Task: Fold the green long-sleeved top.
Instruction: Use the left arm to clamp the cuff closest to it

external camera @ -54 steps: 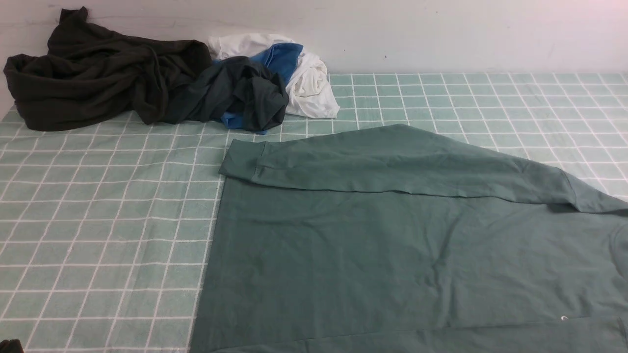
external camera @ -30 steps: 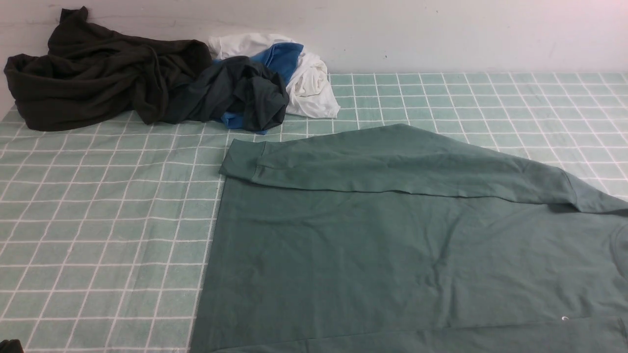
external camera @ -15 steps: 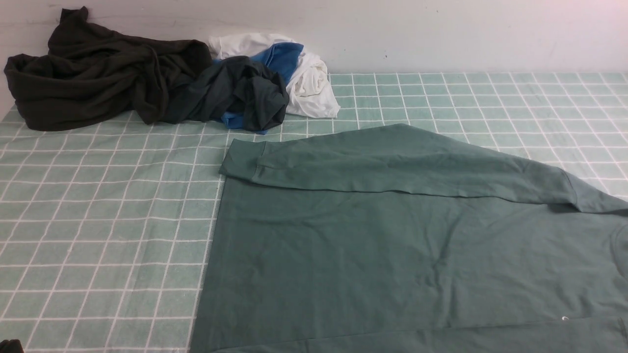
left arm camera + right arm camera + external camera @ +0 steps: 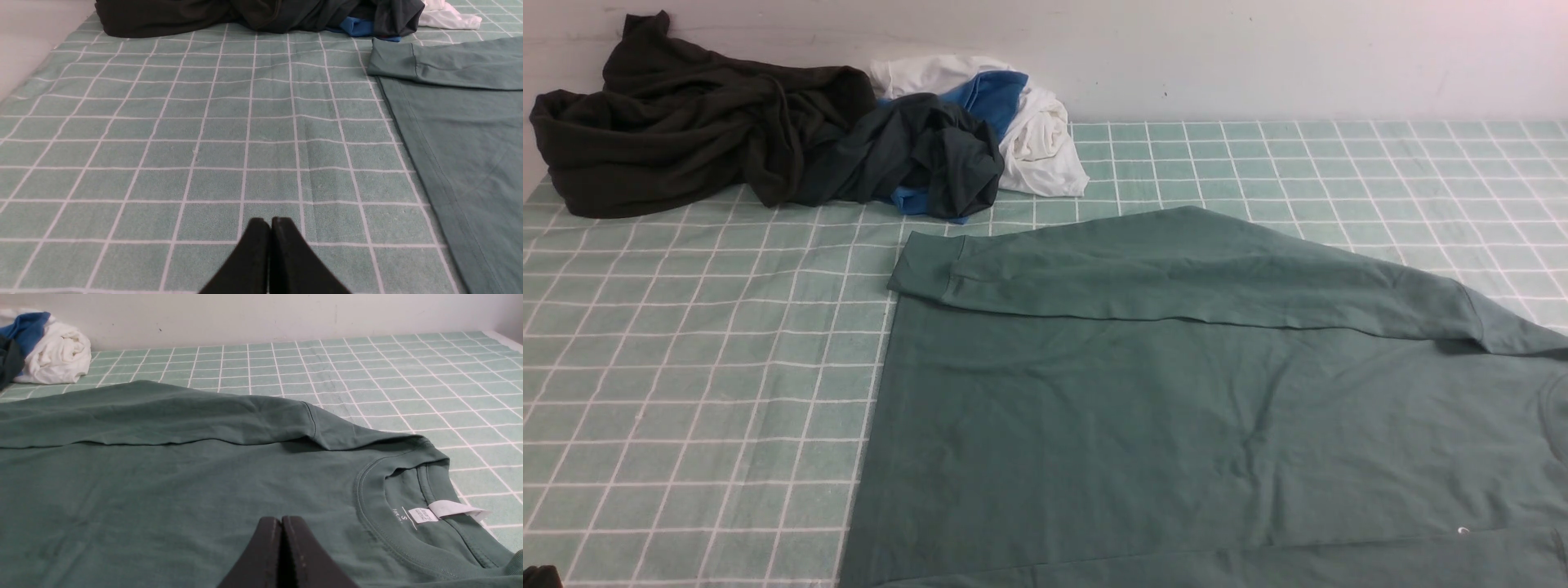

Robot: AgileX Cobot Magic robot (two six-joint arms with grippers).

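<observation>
The green long-sleeved top (image 4: 1176, 425) lies flat over the centre and right of the checked cloth, one sleeve folded across its far edge with the ribbed cuff (image 4: 923, 265) at the left. It also shows in the left wrist view (image 4: 470, 143) and in the right wrist view (image 4: 163, 477), where the round neck with a white label (image 4: 425, 514) shows. My left gripper (image 4: 269, 222) is shut and empty over bare cloth, left of the top's hem. My right gripper (image 4: 281, 520) is shut and empty above the top's chest. Only a dark tip of my left gripper shows in the front view, at the bottom-left corner.
A pile of clothes sits at the far left by the wall: a black-brown garment (image 4: 670, 122), a darker blackish-green one (image 4: 915, 155), and white and blue pieces (image 4: 1029, 122). The green checked cloth (image 4: 686, 367) covers the table. A wall runs along the back.
</observation>
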